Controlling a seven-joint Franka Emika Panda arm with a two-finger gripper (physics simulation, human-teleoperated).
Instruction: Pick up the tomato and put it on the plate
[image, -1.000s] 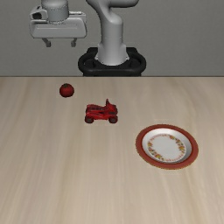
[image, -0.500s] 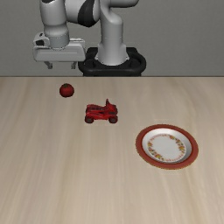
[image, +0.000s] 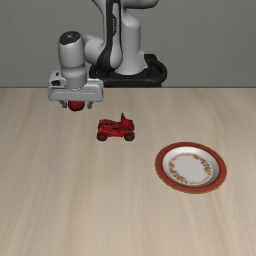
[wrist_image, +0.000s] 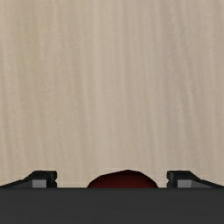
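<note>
1. Tomato (image: 76, 105): it rests on the counter (image: 60, 200), close to the edge nearest the robot base (image: 125, 72) and toward the exterior view's left.
2. Exterior view: a small red patch of the tomato shows beneath the tool (image: 75, 101). The tool body covers its upper part.
3. Wrist view: the tomato (wrist_image: 122, 178) appears as a dark red, smooth, rounded dome between the two fingertips (wrist_image: 41, 179). Pale wood-grain counter is visible on either side of it, and neither fingertip touches it. The exterior view does not resolve this spacing.
4. Tool state: fingers spread wide, holding nothing, positioned directly over the tomato.
5. The exterior view adds the surroundings. A red toy car (image: 116, 128) stands near the tomato, toward the counter's middle. The plate (image: 162, 168), white with a patterned orange-red rim, lies well apart from the tomato, toward the exterior view's right.
</note>
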